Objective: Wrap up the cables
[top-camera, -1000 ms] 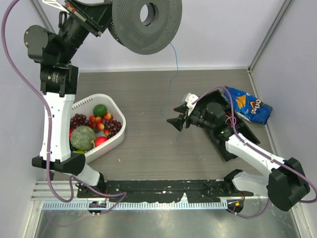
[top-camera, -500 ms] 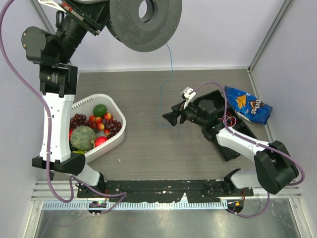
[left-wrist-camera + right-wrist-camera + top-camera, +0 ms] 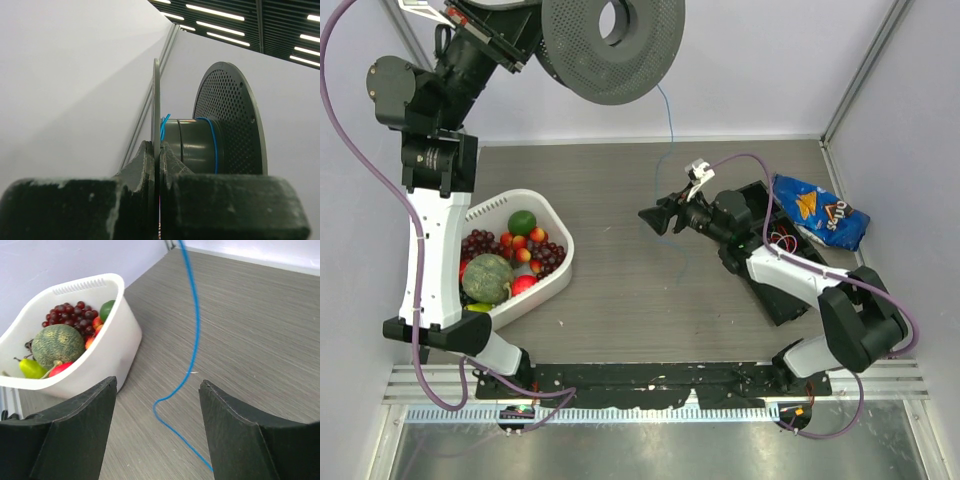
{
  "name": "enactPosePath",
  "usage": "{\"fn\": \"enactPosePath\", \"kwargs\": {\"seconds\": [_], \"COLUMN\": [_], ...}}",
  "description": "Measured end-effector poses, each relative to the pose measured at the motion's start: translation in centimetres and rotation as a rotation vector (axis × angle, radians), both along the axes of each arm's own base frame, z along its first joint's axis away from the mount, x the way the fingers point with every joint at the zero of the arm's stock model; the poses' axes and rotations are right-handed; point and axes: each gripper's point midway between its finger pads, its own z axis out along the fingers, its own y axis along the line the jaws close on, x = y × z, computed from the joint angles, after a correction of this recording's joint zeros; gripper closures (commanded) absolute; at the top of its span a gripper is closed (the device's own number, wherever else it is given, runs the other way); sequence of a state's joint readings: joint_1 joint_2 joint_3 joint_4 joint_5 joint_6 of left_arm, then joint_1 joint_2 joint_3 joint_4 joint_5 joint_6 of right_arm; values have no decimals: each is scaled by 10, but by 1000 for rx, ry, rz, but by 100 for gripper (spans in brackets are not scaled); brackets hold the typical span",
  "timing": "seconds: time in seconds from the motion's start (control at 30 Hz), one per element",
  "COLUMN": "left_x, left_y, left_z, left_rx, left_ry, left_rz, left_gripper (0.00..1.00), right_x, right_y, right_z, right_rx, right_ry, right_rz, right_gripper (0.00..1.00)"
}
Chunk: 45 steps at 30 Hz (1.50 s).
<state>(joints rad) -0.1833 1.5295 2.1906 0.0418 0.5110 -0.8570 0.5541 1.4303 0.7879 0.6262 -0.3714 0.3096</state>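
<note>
My left claw [image 3: 159, 150] clamped on spool [image 3: 227, 125] flange edge. My right claw [image 3: 157, 385] apart below spool, blue cable [image 3: 195, 325] running between fingers, touching neither, gap each side.

Bright, even light throws soft shadows on the grey wood-grain tabletop [image 3: 620, 290]. White ceiling strip lights [image 3: 225, 25] glow above the dark perforated plastic spool [image 3: 230, 125]; the foreground below it is blurred.

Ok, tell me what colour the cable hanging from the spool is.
The cable is bright blue; the right wrist view shows it best.
</note>
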Motion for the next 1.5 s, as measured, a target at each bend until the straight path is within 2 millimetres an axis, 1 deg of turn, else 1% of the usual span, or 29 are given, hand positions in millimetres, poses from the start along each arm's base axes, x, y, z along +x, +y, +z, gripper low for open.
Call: {"fn": "enactPosePath", "kwargs": {"seconds": [0.07,0.17,0.33,0.5,0.53,0.57,0.6,0.63,0.7,0.73,0.77,0.87,0.93,1.03,1.13,1.2,1.3,1.37,1.43,1.5], "left_x": [1,1,1,3,4,5,6,7,9,10,11,17,24,39,59,74,94,101,103,105], "left_y": [0,1,2,1,1,1,1,1,1,1,1,4,7,13,16,17,13,7,0,-9], "left_z": [-1,0,3,-1,-2,-3,-5,-7,-10,-11,-12,-20,-28,-49,-77,-105,-154,-185,-207,-225], "left_rx": [-1,-5,-12,-10,-10,-9,-8,-8,-7,-7,-9,-17,-21,-17,4,38,110,168,221,278], "left_ry": [3,0,-11,-3,2,5,10,15,23,27,33,70,108,197,289,354,451,512,558,582], "left_rz": [2,6,10,10,10,10,10,10,11,14,18,40,65,126,179,223,284,320,355,390], "left_gripper": [100,100,100,100,100,100,100,100,100,100,100,100,100,100,100,100,100,100,100,100], "right_x": [6,10,15,21,22,23,24,25,26,26,26,25,20,6,-13,-29,-53,-69,-85,-100], "right_y": [-1,-2,-3,0,0,1,2,2,3,3,3,4,5,5,5,5,-2,-8,-14,-20], "right_z": [-6,-12,-13,-15,-15,-16,-18,-20,-23,-25,-25,-26,-27,-22,-13,-4,8,13,17,19], "right_rx": [-3,-1,4,8,9,10,10,11,8,5,2,-13,-43,-112,-234,-327,-464,-548,-619,-683], "right_ry": [25,53,63,69,69,71,72,75,77,78,76,65,69,55,12,-28,-98,-143,-180,-207], "right_rz": [-28,-45,-71,-77,-77,-77,-76,-76,-76,-75,-75,-59,-33,37,130,195,287,346,401,457], "right_gripper": [30,31,36,42,48,52,61,67,91,96,99,99,99,99,99,99,99,99,99,99]}}
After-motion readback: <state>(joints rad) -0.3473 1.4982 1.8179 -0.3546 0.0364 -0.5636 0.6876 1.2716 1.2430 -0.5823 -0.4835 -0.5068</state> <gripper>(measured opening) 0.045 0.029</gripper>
